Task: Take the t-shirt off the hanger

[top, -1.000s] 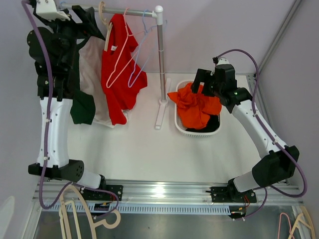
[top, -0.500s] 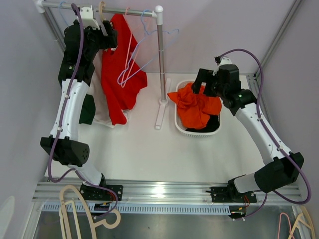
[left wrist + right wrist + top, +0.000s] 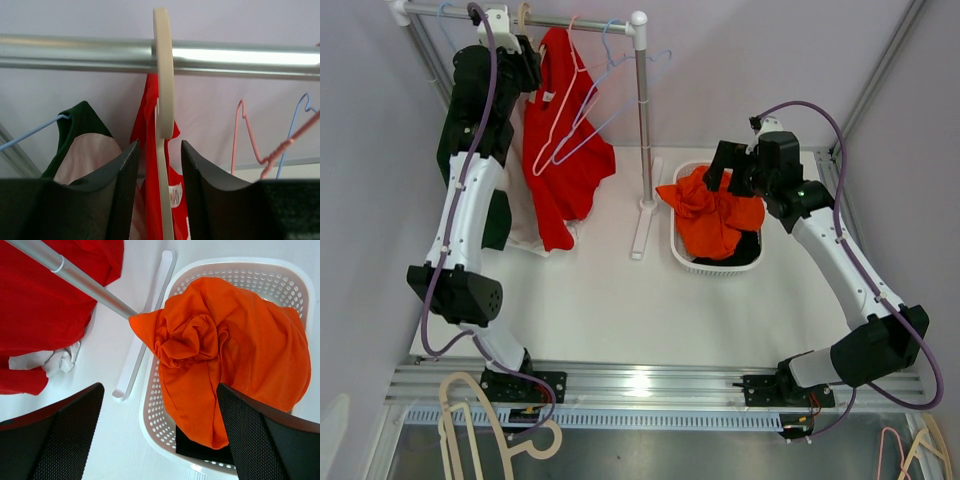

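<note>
A red t-shirt [image 3: 560,150] hangs on a cream hanger [image 3: 525,18] from the metal rail [image 3: 580,22] at the back left. My left gripper [image 3: 525,62] is up at the rail. In the left wrist view its open jaws [image 3: 160,150] stand on either side of the cream hanger's neck [image 3: 163,80], just under the rail [image 3: 75,50], with the red shirt [image 3: 150,130] behind. I cannot tell whether the fingers touch the neck. My right gripper [image 3: 732,172] is open and empty [image 3: 160,387] above an orange shirt [image 3: 225,340].
The orange shirt [image 3: 715,215] lies heaped in a white basket [image 3: 682,255] over something black. A green and pale garment [image 3: 500,215] hangs left of the red shirt. Empty pink [image 3: 560,140] and blue [image 3: 620,70] wire hangers hang right of it. The rack post [image 3: 643,110] stands beside the basket.
My left arm has swung in from the far left, bringing its gripper down to the cream hanger's neck. The wire hangers have swung a little. The right arm has barely moved.
</note>
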